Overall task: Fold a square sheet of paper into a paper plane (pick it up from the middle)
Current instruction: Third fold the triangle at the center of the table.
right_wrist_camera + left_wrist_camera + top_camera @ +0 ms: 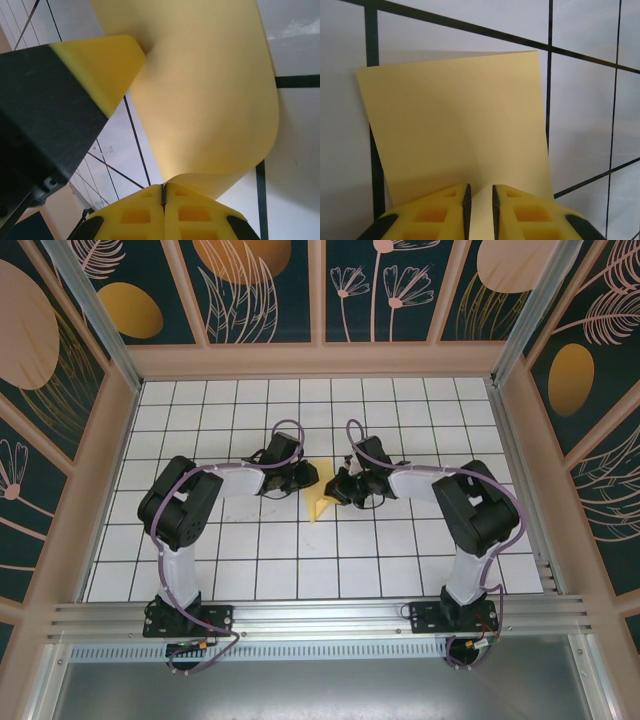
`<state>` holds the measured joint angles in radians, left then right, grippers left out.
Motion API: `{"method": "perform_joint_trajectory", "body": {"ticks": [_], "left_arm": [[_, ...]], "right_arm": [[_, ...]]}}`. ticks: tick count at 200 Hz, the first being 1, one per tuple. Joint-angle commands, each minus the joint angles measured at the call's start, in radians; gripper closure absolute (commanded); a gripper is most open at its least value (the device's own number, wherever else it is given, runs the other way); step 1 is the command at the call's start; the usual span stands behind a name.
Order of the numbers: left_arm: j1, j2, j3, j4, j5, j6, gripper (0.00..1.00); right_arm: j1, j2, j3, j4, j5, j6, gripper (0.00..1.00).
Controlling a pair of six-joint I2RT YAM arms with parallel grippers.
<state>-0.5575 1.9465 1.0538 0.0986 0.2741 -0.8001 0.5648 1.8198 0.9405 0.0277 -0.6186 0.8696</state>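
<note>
The square sheet of paper (320, 504), pale yellow and curled, lies between the two grippers at the middle of the gridded floor. My right gripper (340, 489) is shut on one edge of it. In the right wrist view the paper (210, 100) bends down into the shut jaws (163, 189). My left gripper (307, 478) is at the opposite side. In the left wrist view its jaws (480, 200) stand a narrow gap apart, with the sheet (460, 125) showing through that gap. One left fingertip (100, 65) touches the paper's upper part.
The floor (250, 560) is white tile with a dark grid, walled by patterned panels (80, 440) on three sides. An aluminium rail (320, 615) carrying both arm bases runs along the near edge. The two wrists sit close together, less than a tile apart.
</note>
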Motion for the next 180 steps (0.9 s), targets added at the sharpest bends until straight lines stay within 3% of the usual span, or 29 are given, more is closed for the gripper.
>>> {"method": "perform_joint_trajectory", "body": {"ticks": [1, 45, 86, 180], "left_arm": [[-0.002, -0.069, 0.023, -0.034, -0.061, 0.042, 0.74], [-0.001, -0.033, 0.020, -0.086, -0.140, 0.042, 0.80], [-0.002, 0.012, 0.031, -0.101, -0.148, 0.038, 0.87], [-0.002, 0.042, 0.039, -0.117, -0.137, 0.055, 0.89]], "right_arm": [[0.012, 0.027, 0.036, 0.019, 0.011, -0.028, 0.99], [0.017, 0.058, 0.059, 0.009, 0.011, -0.056, 0.99], [0.023, 0.083, 0.085, 0.008, 0.010, -0.074, 0.99], [0.036, 0.132, 0.125, -0.007, 0.003, -0.116, 0.98]]}}
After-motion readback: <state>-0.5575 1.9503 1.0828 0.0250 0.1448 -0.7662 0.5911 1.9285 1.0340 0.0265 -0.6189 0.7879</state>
